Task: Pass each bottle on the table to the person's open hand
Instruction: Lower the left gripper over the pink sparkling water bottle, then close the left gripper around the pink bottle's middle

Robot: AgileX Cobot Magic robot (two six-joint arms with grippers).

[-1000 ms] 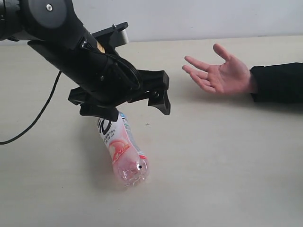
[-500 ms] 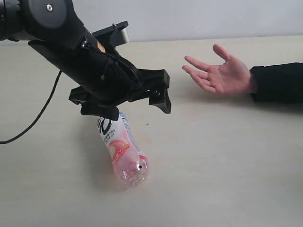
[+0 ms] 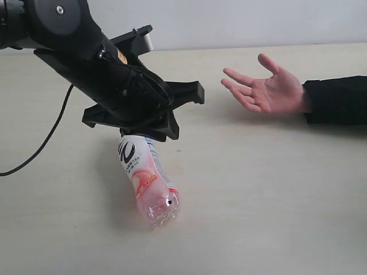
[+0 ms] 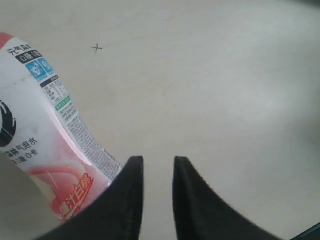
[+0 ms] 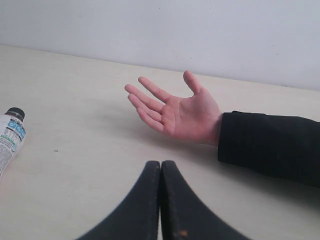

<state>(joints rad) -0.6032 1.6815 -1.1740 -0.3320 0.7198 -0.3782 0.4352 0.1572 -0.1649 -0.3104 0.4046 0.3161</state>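
One pink-and-white bottle (image 3: 149, 183) lies on the cream table (image 3: 275, 200), and its black cap shows in the right wrist view, where the bottle (image 5: 7, 135) is at the edge. My left gripper (image 3: 157, 134) hovers over its neck end. In the left wrist view the left gripper (image 4: 155, 160) has a narrow gap between its fingers showing only table; the bottle (image 4: 45, 140) lies outside one finger. The person's open hand (image 3: 269, 91) waits palm up to the right. My right gripper (image 5: 161, 164) is shut and empty, facing the hand (image 5: 180, 112).
A black cable (image 3: 46, 143) trails from the left arm across the table's left side. The person's black sleeve (image 3: 338, 100) rests along the right edge. A pale wall (image 3: 258, 23) runs behind the table.
My left gripper's fingers have drawn in from wide apart to a narrow gap above the bottle's neck end. The bottle and the hand have stayed in place.
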